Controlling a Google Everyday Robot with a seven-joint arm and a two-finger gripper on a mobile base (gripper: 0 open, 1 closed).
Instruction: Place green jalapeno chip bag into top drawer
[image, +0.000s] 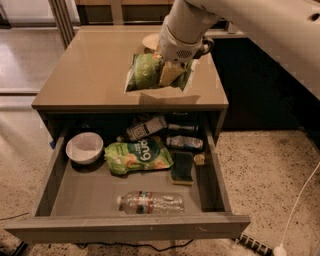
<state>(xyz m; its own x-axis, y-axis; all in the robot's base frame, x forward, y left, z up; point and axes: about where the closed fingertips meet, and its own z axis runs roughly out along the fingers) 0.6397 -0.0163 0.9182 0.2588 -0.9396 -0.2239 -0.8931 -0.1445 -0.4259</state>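
- Dropping too soon is my main worry: the green jalapeno chip bag (144, 72) hangs over the cabinet top (90, 65), so letting go here would miss the open top drawer (125, 227).
- Descending carelessly could snag the bag on the cabinet's front edge or pile it onto the lighter green pouch (137, 156).
- My gripper (172, 75) pinches the bag, pointing down, with the arm reaching in from the upper right.
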